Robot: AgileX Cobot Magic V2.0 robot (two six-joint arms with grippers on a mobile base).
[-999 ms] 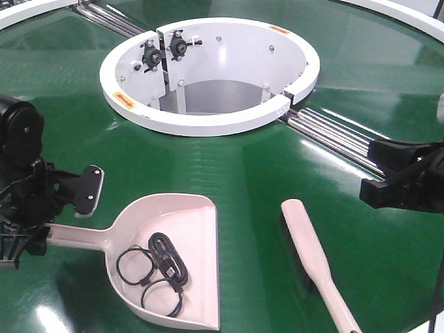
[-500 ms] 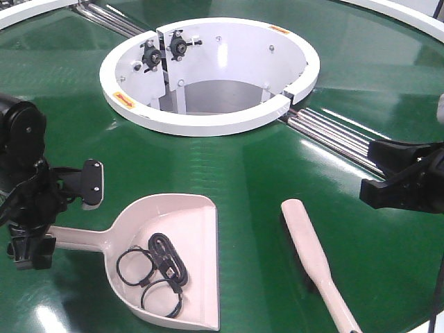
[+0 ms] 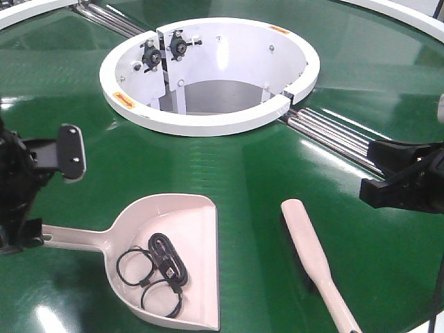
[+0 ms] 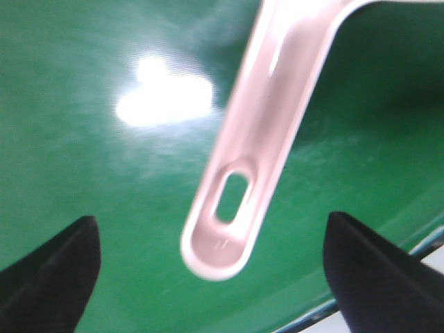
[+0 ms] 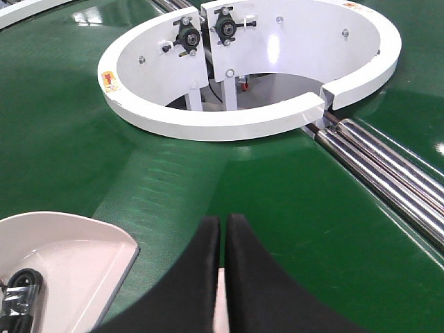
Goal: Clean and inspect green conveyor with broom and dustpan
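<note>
The pale beige-pink plastic dustpan (image 3: 170, 260) lies flat on the glossy dark-green conveyor belt (image 3: 243, 180) near its front edge, its long slotted handle running toward the belt's left edge and a coiled black cable (image 3: 156, 267) resting inside the scoop. It looks light, rigid and smooth, likely to skate on the shiny belt if nudged, so the narrow handle just ahead of the slot seems the best place to pinch it. The small pale beige-pink hand broom (image 3: 316, 260), bristles down, lies apart from it toward the front right; its slim stiff handle end is the natural hold. The left gripper (image 4: 211, 277) hangs above the dustpan handle with its black fingers spread wide to either side of the slotted tip, holding nothing. The right gripper (image 5: 223, 263) has its fingers pressed together, empty, above the belt. Only the left wrist view shows the slot framed between the fingers; the front view shows more of the broom than the right wrist view, and the right wrist view shows the steel rollers (image 5: 388, 180) beside the white ring hub (image 5: 243, 118) closely.
</note>
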